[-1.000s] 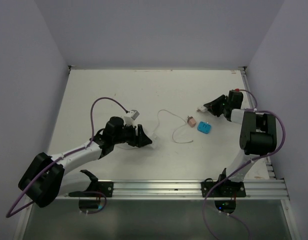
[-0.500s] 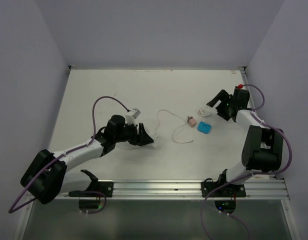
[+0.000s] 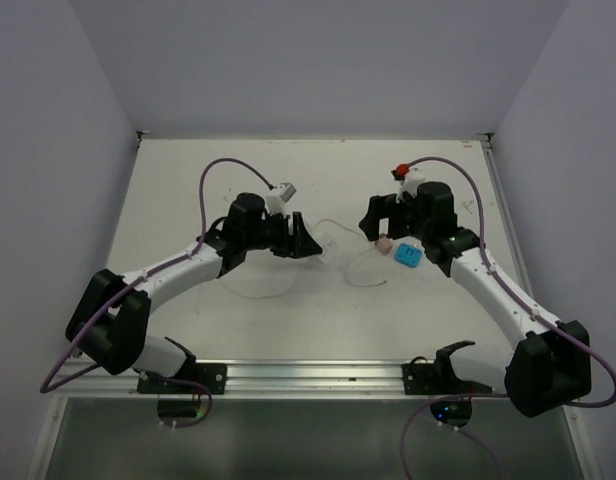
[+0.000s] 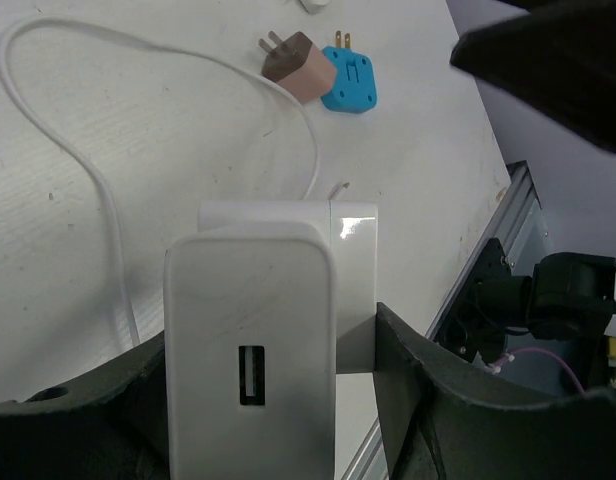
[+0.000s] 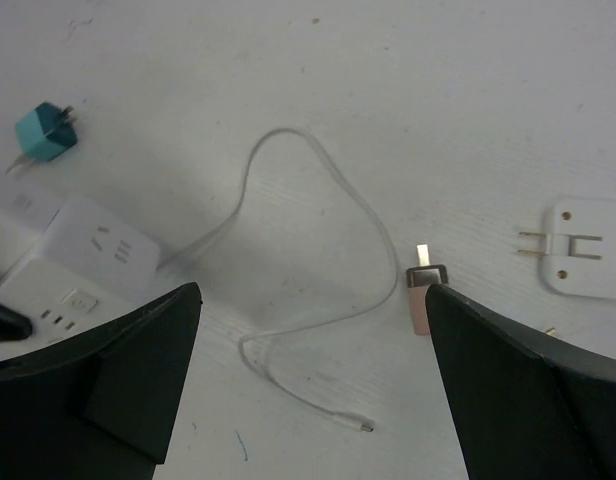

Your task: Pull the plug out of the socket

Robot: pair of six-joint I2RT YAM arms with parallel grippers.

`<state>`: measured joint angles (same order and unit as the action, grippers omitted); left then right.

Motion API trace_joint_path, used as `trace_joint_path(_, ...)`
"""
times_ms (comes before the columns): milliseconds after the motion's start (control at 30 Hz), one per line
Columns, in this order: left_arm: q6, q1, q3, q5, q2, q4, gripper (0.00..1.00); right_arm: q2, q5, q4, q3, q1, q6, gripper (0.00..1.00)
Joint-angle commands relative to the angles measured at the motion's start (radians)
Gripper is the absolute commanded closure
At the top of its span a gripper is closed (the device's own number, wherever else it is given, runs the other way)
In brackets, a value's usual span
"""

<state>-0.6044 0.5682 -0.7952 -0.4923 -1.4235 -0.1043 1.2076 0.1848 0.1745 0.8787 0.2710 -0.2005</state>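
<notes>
The glossy white socket block (image 4: 253,330), USB port outward, is clamped in the left gripper (image 3: 304,241). The right gripper (image 3: 372,216) is spread wide and holds nothing above the pink plug (image 5: 425,296). Both are mid-table (image 3: 238,180), well apart from its edges.

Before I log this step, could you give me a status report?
Left gripper shut on white socket block. Right gripper open, empty, near pink plug. Cable loose between.

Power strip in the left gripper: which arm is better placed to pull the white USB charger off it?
Right. The right gripper is open and empty, facing the power strip. The left gripper is clamped around the strip, with the white charger between its fingers, so it should probably only hold.
</notes>
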Motion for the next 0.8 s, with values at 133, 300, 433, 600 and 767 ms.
trace_joint_path(133,0.04,-0.033,-0.177,-0.06,-0.029,0.103,1.0,-0.075,0.156,0.019,-0.038,0.169,0.191,0.01)
trace_joint_path(300,0.048,-0.036,-0.225,-0.068,-0.035,0.193,1.0,-0.115,0.182,0.007,-0.06,0.264,0.248,0.01)
trace_joint_path(433,0.037,-0.036,-0.246,-0.087,-0.046,0.216,1.0,-0.094,0.189,0.011,-0.034,0.293,0.271,0.01)
trace_joint_path(600,0.011,-0.036,-0.248,-0.1,-0.029,0.207,1.0,-0.045,0.14,0.003,0.003,0.353,0.286,0.01)
trace_joint_path(767,-0.017,-0.036,-0.242,-0.114,-0.018,0.193,1.0,0.006,0.095,-0.018,0.031,0.396,0.282,0.01)
